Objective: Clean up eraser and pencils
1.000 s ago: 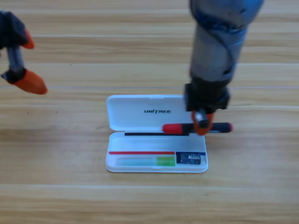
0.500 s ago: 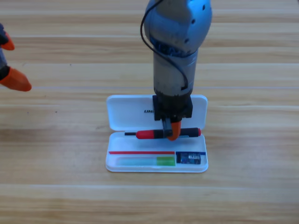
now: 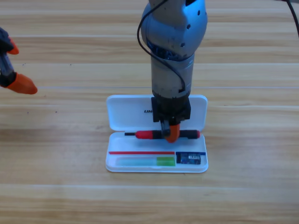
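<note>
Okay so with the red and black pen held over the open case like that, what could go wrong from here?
The right gripper holds the red-and-black pencil over the white case's hinge line, not clearly over the tray. Released there, it might land on the lid or roll out.

The tray already holds the green pencil and the eraser, so the free slot looks narrow; a tilted pencil could jam.

Pressing down might shift the light case.
</note>
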Action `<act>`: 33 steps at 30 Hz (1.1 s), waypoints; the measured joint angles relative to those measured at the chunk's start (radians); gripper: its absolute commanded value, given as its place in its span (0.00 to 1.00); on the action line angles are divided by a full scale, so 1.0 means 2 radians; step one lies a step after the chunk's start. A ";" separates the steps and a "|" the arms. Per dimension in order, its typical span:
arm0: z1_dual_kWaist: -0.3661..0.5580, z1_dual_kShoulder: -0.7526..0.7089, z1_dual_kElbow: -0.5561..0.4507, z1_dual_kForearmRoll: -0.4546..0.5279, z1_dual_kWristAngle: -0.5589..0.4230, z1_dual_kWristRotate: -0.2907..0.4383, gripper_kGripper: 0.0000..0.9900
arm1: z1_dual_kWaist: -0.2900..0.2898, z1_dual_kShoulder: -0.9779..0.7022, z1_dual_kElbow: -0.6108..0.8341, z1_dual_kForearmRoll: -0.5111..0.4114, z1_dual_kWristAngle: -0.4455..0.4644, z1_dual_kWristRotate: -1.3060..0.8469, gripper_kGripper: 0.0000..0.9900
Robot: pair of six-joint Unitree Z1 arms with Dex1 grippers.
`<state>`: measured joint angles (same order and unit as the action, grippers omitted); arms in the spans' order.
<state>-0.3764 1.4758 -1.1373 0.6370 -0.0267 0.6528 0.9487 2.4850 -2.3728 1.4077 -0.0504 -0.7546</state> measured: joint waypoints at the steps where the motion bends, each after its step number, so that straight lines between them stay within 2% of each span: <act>1: 0.000 0.000 0.001 -0.003 -0.001 0.000 1.00 | 0.000 0.000 0.000 0.000 0.000 0.001 0.85; 12: 0.003 0.000 0.010 -0.017 -0.003 0.007 1.00 | 0.000 -0.001 0.001 0.007 -0.001 0.008 0.90; 15: 0.006 0.000 0.010 -0.018 -0.003 0.007 1.00 | 0.001 -0.020 0.025 0.018 0.021 0.008 0.92; 19: 0.009 0.000 0.010 -0.019 -0.003 0.007 1.00 | 0.004 -0.102 0.088 0.023 0.068 0.010 0.93; 26: 0.012 0.000 0.011 -0.021 -0.003 0.007 0.99 | 0.009 -0.305 0.138 0.023 0.130 0.033 0.93; 30: 0.013 0.000 0.011 -0.038 -0.007 0.007 0.89 | 0.009 -0.374 0.177 0.003 0.165 0.062 0.94; 33: 0.013 0.003 0.010 -0.047 -0.014 0.007 0.74 | 0.009 -0.417 0.257 -0.076 0.169 0.095 0.95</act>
<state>-0.3500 1.4810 -1.1171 0.5431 -0.0540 0.6668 0.9665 1.6513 -1.8583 1.2549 0.2878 -0.5650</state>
